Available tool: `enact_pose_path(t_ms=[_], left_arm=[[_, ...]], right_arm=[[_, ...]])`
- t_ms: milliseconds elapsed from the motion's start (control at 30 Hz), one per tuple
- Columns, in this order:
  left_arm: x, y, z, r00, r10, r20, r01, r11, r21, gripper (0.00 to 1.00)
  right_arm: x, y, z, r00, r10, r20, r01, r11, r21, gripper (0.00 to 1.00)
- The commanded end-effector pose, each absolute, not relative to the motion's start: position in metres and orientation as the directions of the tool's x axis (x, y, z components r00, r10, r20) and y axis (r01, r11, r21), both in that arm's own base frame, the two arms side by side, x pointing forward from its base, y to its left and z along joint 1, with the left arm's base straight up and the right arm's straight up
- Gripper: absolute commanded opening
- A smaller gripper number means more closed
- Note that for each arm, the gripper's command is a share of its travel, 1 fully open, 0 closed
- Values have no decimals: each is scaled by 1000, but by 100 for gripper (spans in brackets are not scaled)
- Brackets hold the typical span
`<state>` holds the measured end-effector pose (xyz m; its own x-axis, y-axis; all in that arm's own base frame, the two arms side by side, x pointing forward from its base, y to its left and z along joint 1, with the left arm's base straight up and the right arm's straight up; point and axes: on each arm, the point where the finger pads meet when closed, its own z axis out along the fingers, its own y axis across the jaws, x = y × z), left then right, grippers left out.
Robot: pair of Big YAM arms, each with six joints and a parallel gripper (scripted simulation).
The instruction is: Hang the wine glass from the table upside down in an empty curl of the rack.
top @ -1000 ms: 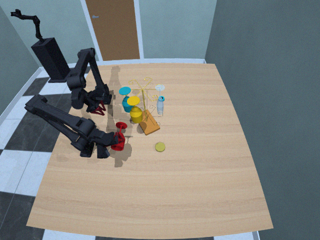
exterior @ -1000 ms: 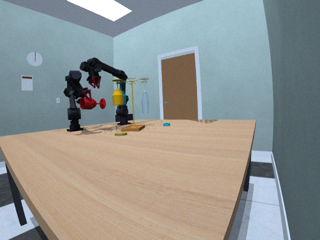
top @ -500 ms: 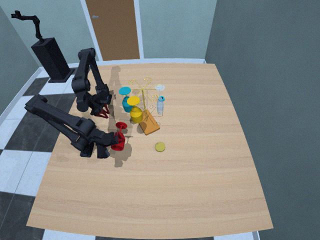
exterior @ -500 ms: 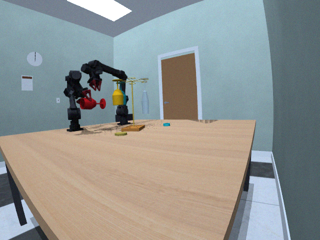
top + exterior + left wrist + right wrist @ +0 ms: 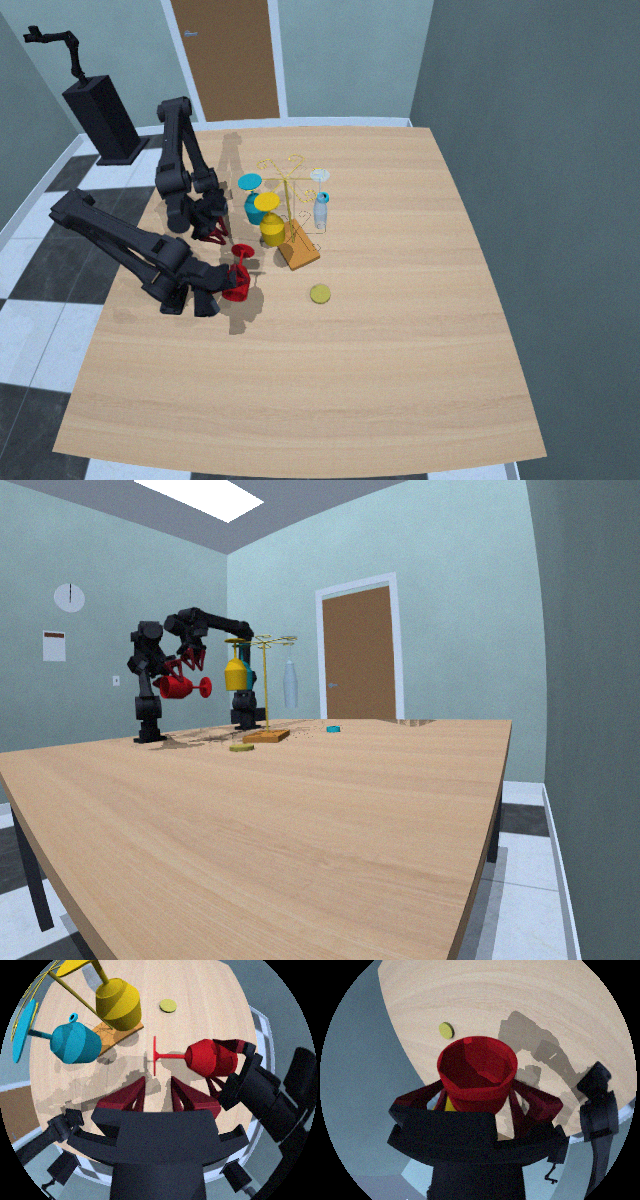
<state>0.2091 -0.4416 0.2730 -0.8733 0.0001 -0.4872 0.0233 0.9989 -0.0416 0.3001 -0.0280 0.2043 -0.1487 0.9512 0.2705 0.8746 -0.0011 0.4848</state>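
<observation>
Holding the red wine glass (image 5: 238,280) (image 5: 176,687) (image 5: 205,1058) (image 5: 477,1091) by its bowl, our right gripper (image 5: 233,284) (image 5: 178,680) (image 5: 209,1057) (image 5: 477,1081) has its jaws spread wide around it, one finger on each side. We have the glass up off the table (image 5: 361,361) (image 5: 320,810) (image 5: 200,985) (image 5: 485,990), lying sideways in the air; its foot points to three o'clock in the exterior view and about twelve in the top view.

Our left gripper (image 5: 225,237) (image 5: 196,668) (image 5: 158,1080) has nothing between its partly open jaws. In its own wrist view, the red foot sits just past its fingertips at twelve o'clock.

From the top of the rack (image 5: 289,206) (image 5: 265,686) (image 5: 75,993) in the top view, we see the teal glass (image 5: 254,209) (image 5: 249,677) (image 5: 75,1043) hanging from the nine o'clock arm, the yellow glass (image 5: 272,229) (image 5: 236,675) (image 5: 118,1004) (image 5: 450,1105) from about seven, and the clear glass (image 5: 320,212) (image 5: 290,684) from three. Bare curls stand at about eleven, one and four. A yellow-green disc (image 5: 320,293) (image 5: 241,747) (image 5: 168,1006) (image 5: 446,1030) lies on the table at five o'clock from the wooden base (image 5: 302,258) (image 5: 253,737) (image 5: 120,1037).
</observation>
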Motion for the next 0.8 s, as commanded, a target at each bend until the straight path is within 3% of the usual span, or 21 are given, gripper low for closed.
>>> enact_pose_path(t_ms=[0,767], left_arm=[[227,-447,258,-870,1,-493,26,999,-45,35],[240,-443,233,-870,1,-494,26,999,-44,35]], right_arm=[[308,-29,220,-165,953,253,852,9,523,75],[308,-29,220,-165,953,253,852,9,523,75]])
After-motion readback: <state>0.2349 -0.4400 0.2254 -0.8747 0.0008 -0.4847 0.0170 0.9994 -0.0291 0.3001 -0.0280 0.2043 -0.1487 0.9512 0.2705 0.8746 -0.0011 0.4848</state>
